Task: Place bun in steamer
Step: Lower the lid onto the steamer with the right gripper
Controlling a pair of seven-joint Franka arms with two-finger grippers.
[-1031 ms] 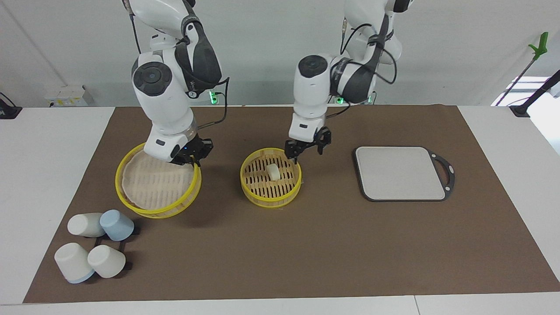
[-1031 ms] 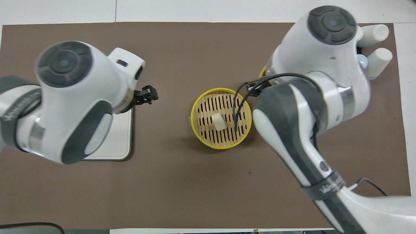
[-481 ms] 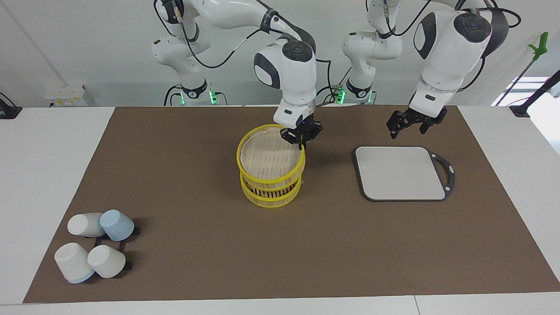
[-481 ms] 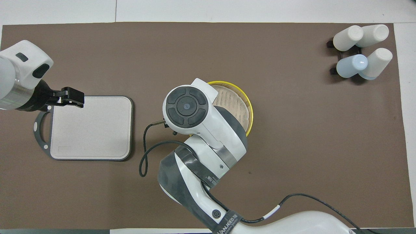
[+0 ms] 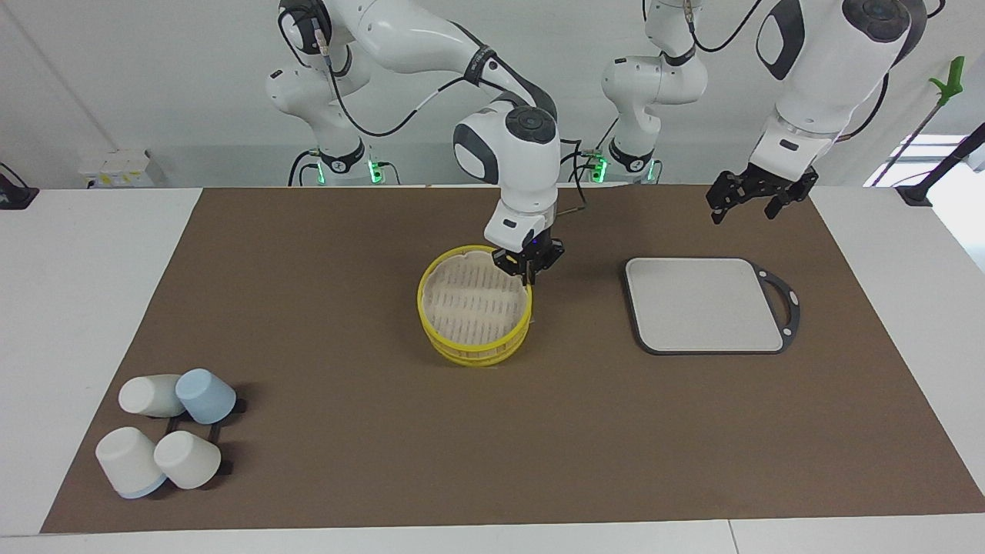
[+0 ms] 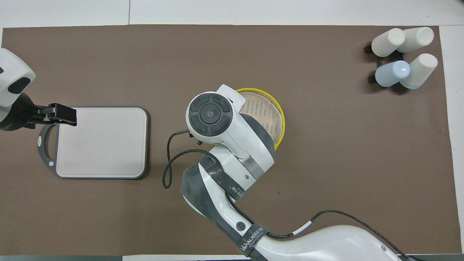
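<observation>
- We could not see the bun: the steamer [image 5: 475, 338] stood mid-worktop with its lid [image 5: 473, 298] on top, and whatever lay inside was hidden.
- The lid sat on the basket, yellow rim on yellow rim, its pale slatted face up; in the overhead view the right arm covered most of it.
- The right gripper [image 5: 528, 264] was at the lid's rim on the side nearer the robots, its jaws pinching that rim.
- The left gripper [image 5: 756, 195] hung in the air over the brown mat [image 5: 385, 431], above the grey board [image 5: 704, 304], well apart from the steamer; its jaws were spread with nothing between them.
- The board, with a black handle at the left arm's end, lay flat on the mat, beside the steamer and apart from it.
- We counted one steamer, one lid, one board and four cups [image 5: 165, 435]: three white and one blue, lying tipped on a small black rack at the right arm's end, farther from the robots than the steamer.
- The mat covered most of the white worktop [image 5: 77, 308]; a plain pale wall rose at the robots' end, with green lights at the arm bases.
</observation>
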